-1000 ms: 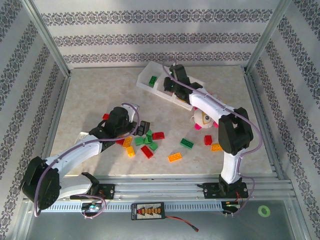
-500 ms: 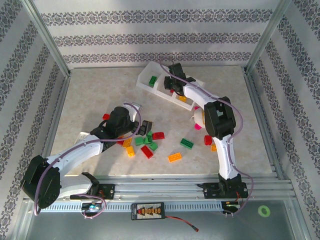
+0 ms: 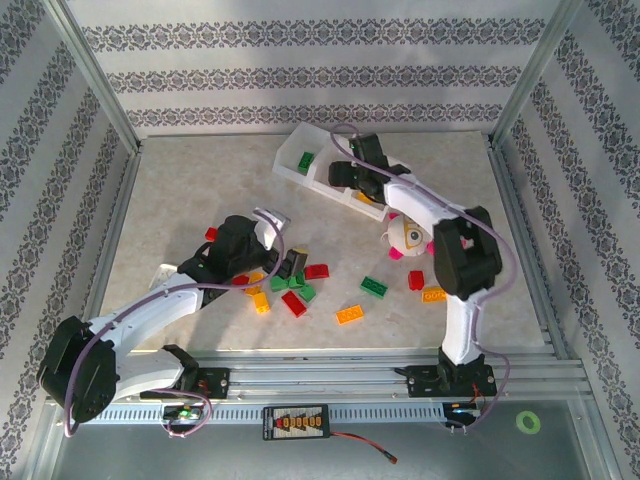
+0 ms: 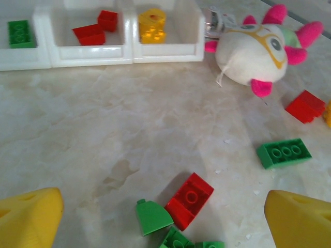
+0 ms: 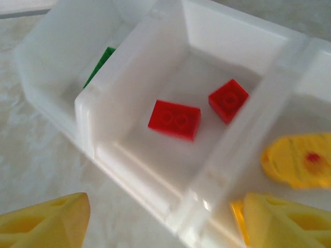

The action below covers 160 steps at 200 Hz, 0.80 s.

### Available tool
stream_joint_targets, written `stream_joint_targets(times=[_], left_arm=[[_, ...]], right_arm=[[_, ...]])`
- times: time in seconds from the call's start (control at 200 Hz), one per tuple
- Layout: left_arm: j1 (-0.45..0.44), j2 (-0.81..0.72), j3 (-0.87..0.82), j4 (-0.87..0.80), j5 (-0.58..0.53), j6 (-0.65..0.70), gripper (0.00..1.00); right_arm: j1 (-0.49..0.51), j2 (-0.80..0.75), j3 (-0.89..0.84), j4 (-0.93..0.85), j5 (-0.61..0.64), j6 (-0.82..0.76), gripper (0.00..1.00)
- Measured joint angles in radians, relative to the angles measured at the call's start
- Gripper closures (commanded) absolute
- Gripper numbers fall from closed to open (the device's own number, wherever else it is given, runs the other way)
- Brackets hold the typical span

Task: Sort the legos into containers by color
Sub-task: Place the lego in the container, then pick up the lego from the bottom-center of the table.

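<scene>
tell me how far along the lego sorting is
The tray holds one green brick, two red bricks and yellow pieces, each colour in its own compartment. Nothing is held: right gripper open over the tray, left gripper open above the loose bricks, about a dozen unsorted.

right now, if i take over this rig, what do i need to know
Left gripper: open, empty, over the loose bricks.
Right gripper: open, empty, above the tray.
Done: one green brick in one end compartment, two red bricks in the middle, yellow pieces in the other end.
Left: red, green and orange bricks scattered on the table between the arms. The plush toy is not part of the job.
</scene>
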<state>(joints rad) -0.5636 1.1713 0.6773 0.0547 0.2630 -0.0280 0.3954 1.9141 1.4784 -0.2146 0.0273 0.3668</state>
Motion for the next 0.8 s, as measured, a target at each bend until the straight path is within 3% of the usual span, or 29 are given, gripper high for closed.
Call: stream_joint_targets(times=[0.205,0.345,0.535,0.799], left_arm=[[-0.012,0.0,-0.004,0.001,0.083,0.11,0.01],[-0.019,0.0,-0.013,0.002,0.135,0.176,0.01],[-0.019,-0.005,-0.026,0.003,0.2,0.229,0.01],[-0.02,-0.049,-0.072,0.01,0.247,0.257,0.01]], right_arm=[[0.024,-0.315,-0.257,-0.069,-0.017,-0.035,0.1],[0.092,-0.4,-0.317,-0.242,-0.005,-0.079,0.05],[0.204,-0.364,-0.32,-0.497,0.013,-0.111,0.04],[0.269,-0.131,-0.242,-0.755,0.002,-0.133,0.05]])
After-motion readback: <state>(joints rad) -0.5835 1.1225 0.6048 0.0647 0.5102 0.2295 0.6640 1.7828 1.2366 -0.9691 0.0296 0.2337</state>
